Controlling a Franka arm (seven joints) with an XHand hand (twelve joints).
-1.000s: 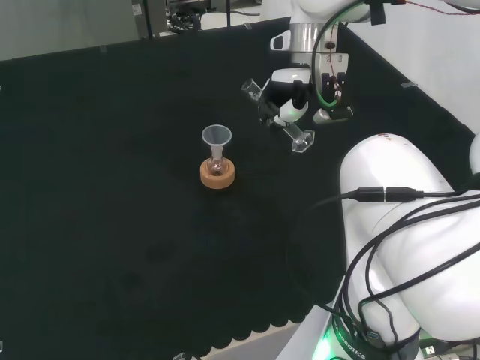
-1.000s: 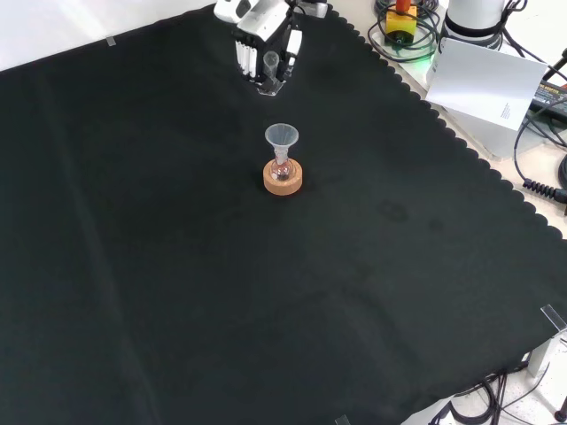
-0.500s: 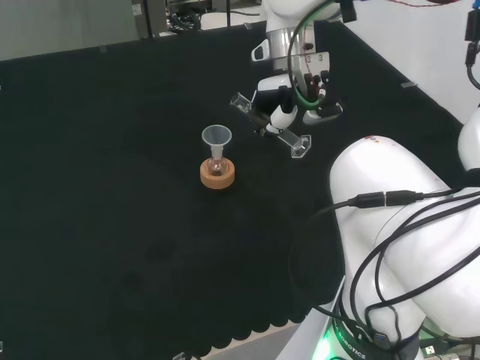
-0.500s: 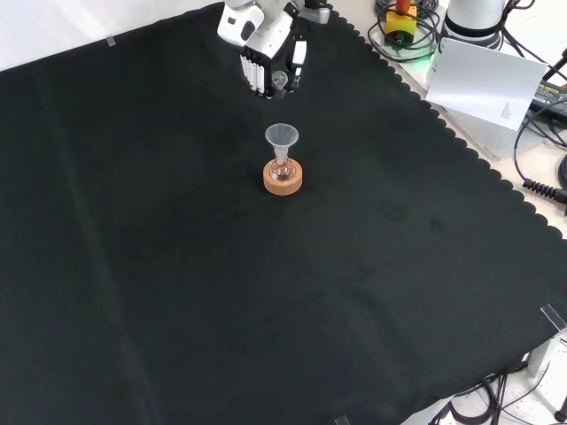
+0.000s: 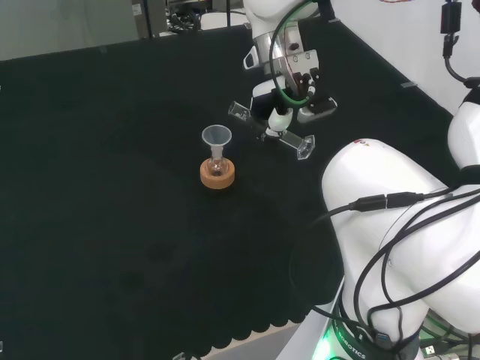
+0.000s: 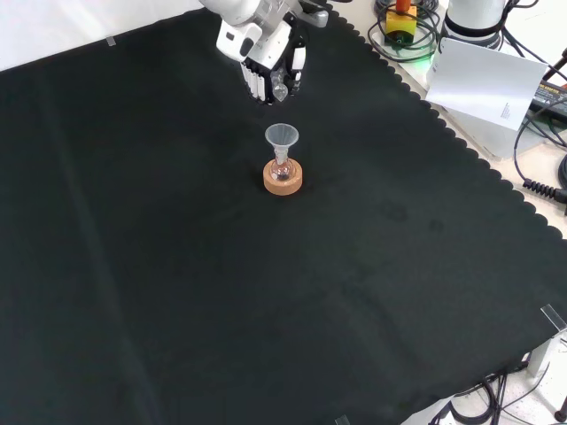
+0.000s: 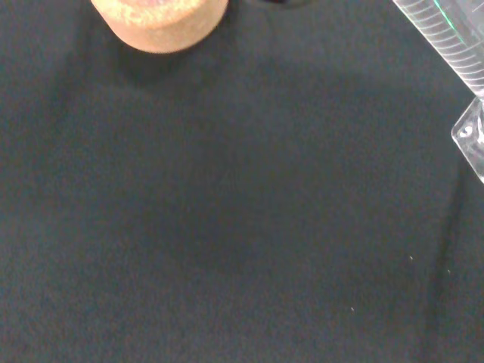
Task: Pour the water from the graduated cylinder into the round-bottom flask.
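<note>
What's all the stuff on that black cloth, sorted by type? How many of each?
Glass measuring tube, tilted in the hand: 1
Funnel: 1
Small flask under the funnel: 1
Cork ring under the flask: 1
Total: 4

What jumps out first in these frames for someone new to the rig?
The hand, in the air right of the funnel in the head view, is curled round a clear graduated cylinder tipped nearly flat, mouth toward the funnel. The funnel sits in a small round-bottom flask on a cork ring, the one warm-coloured thing on the black cloth. The arm's big white links stand at the head view's right.
</note>
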